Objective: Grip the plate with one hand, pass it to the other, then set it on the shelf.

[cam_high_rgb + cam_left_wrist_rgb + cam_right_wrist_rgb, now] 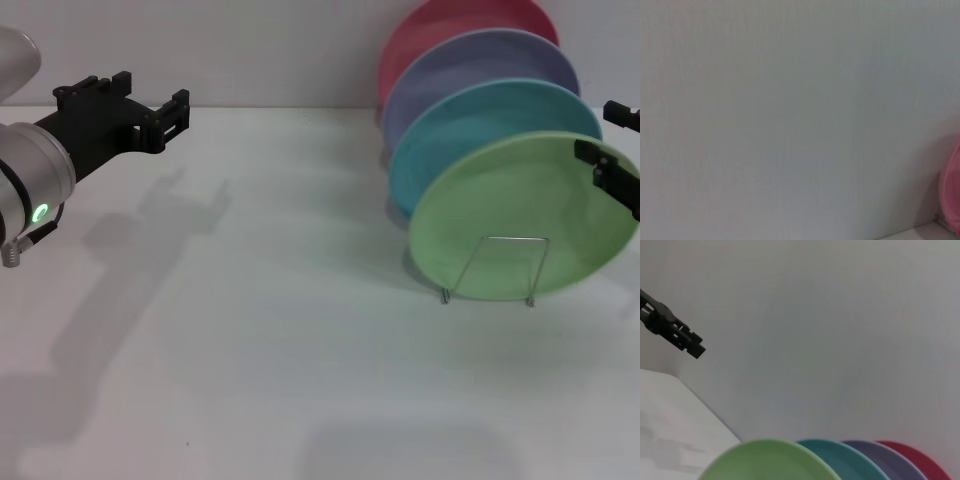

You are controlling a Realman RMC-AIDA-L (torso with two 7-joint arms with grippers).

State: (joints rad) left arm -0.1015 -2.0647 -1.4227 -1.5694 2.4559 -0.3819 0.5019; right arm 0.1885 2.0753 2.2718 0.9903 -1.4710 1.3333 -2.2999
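The light green plate (520,215) stood upright in the shelf (497,268), frontmost of a row of four plates – behind it a teal plate (470,125), then a lavender plate (470,70), then a red plate (440,30) at the back. One wire loop of the shelf crossed the green plate's lower face, its feet on the white worktop (250,350).

The right hand (612,150) showed only at the edge of the head view, its black fingers slightly apart, either side of the green plate's upper right rim; whether they touched the rim could not be told.

The left hand (150,105) hung over the far left of the worktop, well apart from the plates – fingers spread and holding nothing.
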